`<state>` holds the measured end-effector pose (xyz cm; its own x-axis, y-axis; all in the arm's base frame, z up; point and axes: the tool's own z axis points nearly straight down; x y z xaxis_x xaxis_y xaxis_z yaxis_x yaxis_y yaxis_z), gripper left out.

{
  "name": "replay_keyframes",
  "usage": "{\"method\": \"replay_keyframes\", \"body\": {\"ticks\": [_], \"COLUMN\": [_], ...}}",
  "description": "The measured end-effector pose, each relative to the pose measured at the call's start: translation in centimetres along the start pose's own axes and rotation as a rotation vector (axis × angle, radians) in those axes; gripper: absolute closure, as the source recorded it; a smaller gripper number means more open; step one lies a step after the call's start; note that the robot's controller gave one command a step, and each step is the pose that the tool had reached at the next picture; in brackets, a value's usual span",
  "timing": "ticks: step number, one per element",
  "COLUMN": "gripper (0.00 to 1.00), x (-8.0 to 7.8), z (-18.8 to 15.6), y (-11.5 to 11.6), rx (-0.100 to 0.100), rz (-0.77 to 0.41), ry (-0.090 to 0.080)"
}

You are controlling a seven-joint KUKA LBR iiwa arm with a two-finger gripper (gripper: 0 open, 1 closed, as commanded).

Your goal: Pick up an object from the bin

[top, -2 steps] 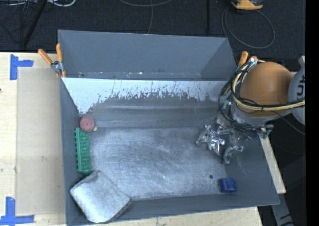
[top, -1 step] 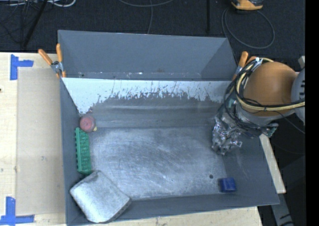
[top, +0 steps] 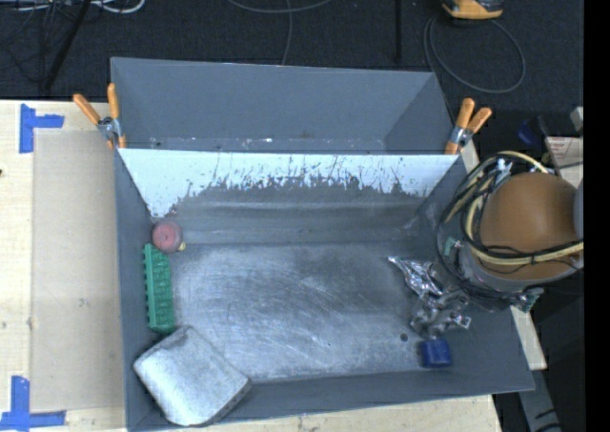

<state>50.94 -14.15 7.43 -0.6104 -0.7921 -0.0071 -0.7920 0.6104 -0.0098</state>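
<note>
1. near the right side of the bin [top: 286, 115], the gripper [top: 434, 304] sits low, just beside a small blue block [top: 436, 354].
2. i cannot tell if its jaws are wide or closed.
3. it might bump the block away, or scrape the bin floor.

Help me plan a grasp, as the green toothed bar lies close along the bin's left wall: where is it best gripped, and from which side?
Probably mid-length on the green toothed bar, across its narrow width, from above. It lies flat, lengthwise beside the left wall, so only its width is narrow enough; room on the wall side looks tight.
</note>
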Motion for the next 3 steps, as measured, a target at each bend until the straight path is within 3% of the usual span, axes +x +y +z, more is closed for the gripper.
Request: {"method": "replay_keyframes", "body": {"ticks": [1, 2, 3], "gripper": [0.00, 0.00, 0.00], "x": [-1.2, -0.9, -0.4], "z": [0.0, -0.2, -0.8], "y": [0.3, 1.0, 2.6], "rx": [-0.003, -0.009, -0.004], "rz": [-0.004, -0.210, -0.538], "ry": [-0.021, -0.027, -0.028]}}
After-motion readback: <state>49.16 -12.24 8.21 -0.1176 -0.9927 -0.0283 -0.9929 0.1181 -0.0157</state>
